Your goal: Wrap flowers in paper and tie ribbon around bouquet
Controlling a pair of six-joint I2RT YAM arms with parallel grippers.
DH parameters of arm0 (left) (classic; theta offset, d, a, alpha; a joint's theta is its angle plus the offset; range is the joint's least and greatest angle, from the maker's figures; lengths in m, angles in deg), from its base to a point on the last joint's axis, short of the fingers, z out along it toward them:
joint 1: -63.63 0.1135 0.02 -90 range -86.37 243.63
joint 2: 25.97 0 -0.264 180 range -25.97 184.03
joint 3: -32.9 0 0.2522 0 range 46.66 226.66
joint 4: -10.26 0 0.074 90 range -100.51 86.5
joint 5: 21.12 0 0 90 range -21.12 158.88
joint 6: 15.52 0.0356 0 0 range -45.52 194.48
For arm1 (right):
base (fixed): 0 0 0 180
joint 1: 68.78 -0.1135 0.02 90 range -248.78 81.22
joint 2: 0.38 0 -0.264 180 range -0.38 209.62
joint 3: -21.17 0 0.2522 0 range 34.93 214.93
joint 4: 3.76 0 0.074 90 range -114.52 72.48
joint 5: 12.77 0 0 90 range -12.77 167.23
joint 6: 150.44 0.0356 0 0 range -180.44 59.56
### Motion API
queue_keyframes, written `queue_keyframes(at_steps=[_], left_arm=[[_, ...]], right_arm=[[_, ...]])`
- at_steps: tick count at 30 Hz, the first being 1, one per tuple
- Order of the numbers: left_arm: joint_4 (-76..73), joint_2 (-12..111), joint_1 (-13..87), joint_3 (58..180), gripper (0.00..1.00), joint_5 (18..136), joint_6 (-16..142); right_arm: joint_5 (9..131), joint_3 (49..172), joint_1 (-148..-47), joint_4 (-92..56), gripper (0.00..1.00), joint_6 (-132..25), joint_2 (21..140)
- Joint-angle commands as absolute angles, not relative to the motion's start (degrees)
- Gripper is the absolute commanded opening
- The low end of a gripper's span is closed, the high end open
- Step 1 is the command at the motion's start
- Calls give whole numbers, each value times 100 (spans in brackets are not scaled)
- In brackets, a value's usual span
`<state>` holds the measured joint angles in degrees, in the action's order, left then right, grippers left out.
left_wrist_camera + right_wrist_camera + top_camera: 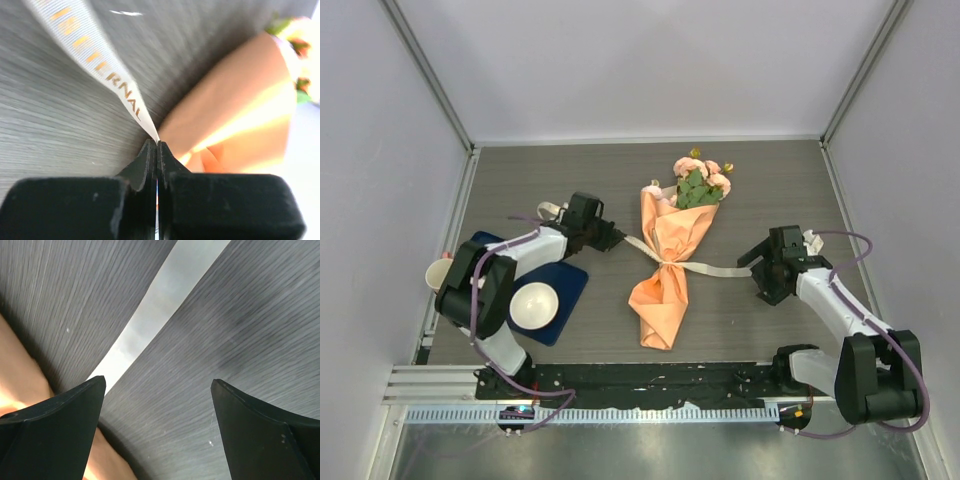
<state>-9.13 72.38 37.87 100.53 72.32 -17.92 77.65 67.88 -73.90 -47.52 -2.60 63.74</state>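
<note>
Two steps, first done: paper (663,300) wrapped as cone round flowers (700,182), bouquet (672,235) lying on middle of table (570,180), blooms at far end. Cream ribbon (715,269) crosses cone waist, ends trailing left and right; no knot or bow visible, tying judged left to do. Pose: left gripper (617,238) low, pointing toward cone, jaws pinched on ribbon's left end; right gripper (752,262) low over right ribbon end, jaws wide, gripping nothing.

Bouquet (670,260) lies across centre, 12 to 6 o'clock. Ribbon (715,268) strung 9 to 3 o'clock. Tray (568,288) with bowl (533,305) at 8 o'clock. Far corners, 10 and 2 o'clock, look passable.
</note>
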Motion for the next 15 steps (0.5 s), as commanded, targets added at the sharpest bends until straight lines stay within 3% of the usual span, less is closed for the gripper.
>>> queue_keyframes(at_steps=[1,15], left_arm=[[-913,6606,3744,10396,0,7151,-464],[-1755,6570,2744,11520,0,8110,917]], right_arm=[[8724,7167,-7309,-4600,94,-357,6729],[9445,8274,-7001,-5214,85,-788,8575]])
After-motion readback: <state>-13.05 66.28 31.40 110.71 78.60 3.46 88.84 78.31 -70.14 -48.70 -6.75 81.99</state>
